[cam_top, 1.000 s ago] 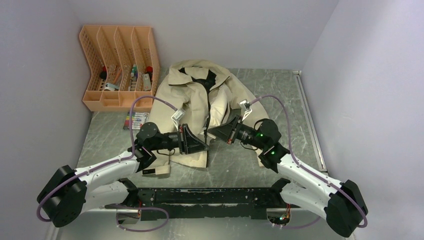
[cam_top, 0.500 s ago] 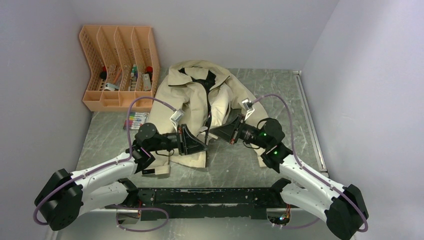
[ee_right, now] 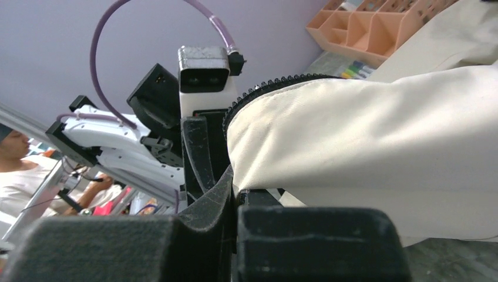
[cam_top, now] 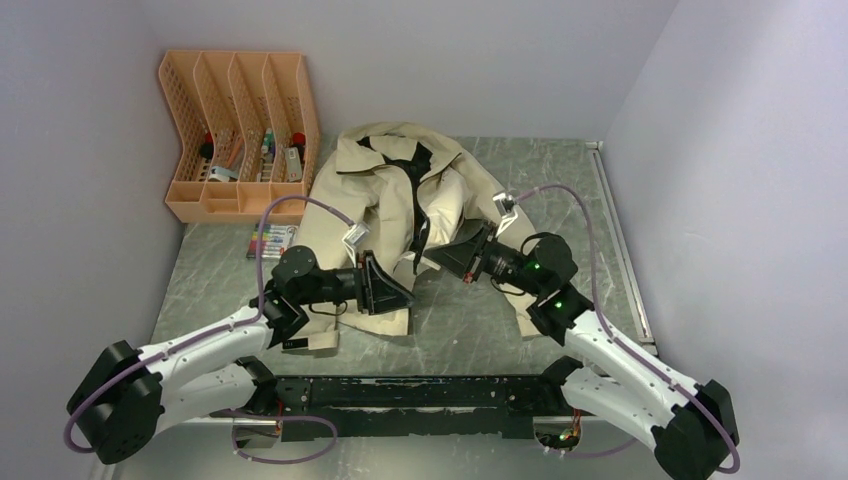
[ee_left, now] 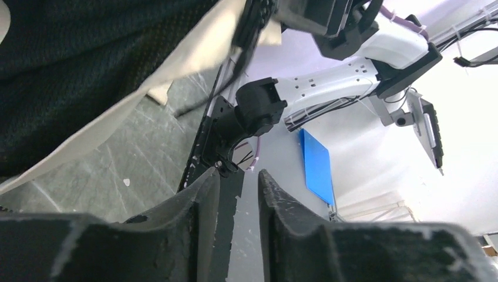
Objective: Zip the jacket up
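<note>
The jacket (cam_top: 375, 195) lies spread on the tabletop (cam_top: 480, 330) with its collar at the far side and its hem toward the arms. The dark zipper line (cam_top: 418, 228) runs down its middle, and dark lining shows at the neck, so the top at least is not yet zipped. Over the last second the lower part of that line has shifted a little toward the far side and the right. The cream panel beside it now stands in a fuller fold. The cause is the right gripper (cam_top: 437, 257), whose jaws are clamped on the toothed front edge, as the right wrist view shows. It has drawn back up and away from its partner. The left gripper (cam_top: 398, 292) has barely moved and sits over the hem. Its jaws are a narrow slit apart, with nothing seen between them. My reading is that the edge is being tensioned for zipping. With the hem unanchored, though, the cloth may simply follow the pull.
</note>
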Controlling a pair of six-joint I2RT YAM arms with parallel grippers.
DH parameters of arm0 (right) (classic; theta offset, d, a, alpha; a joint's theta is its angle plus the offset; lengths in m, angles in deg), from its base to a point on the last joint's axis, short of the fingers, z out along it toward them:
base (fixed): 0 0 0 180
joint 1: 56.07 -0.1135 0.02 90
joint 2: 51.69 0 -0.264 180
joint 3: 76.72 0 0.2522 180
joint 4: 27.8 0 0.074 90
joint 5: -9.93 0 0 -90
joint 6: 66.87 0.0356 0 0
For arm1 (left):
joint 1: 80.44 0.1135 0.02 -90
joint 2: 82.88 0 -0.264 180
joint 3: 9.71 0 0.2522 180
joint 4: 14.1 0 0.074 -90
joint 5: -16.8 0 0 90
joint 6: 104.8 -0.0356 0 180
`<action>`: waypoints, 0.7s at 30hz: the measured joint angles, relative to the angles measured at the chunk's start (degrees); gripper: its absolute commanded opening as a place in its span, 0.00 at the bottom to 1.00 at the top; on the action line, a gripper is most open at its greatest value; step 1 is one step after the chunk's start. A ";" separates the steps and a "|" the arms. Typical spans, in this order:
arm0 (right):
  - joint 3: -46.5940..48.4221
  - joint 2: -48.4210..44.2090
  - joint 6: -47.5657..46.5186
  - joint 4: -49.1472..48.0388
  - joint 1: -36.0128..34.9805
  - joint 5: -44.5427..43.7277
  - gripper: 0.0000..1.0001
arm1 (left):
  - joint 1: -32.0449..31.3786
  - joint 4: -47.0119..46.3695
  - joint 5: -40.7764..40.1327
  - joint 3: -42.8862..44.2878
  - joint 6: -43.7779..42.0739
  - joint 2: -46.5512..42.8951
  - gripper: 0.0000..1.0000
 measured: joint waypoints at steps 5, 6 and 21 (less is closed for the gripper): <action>2.40 -2.80 -5.53 7.67 0.02 -4.50 0.00 | -0.07 4.72 -1.88 -0.02 -1.16 -2.93 0.50; 2.89 -3.28 -6.71 9.55 0.02 -5.66 0.00 | -0.07 5.77 -2.49 -0.02 -1.49 -3.58 0.50; 3.69 -8.26 -14.21 24.76 0.00 -19.41 0.00 | -5.16 33.29 -24.22 5.16 -6.23 0.66 0.70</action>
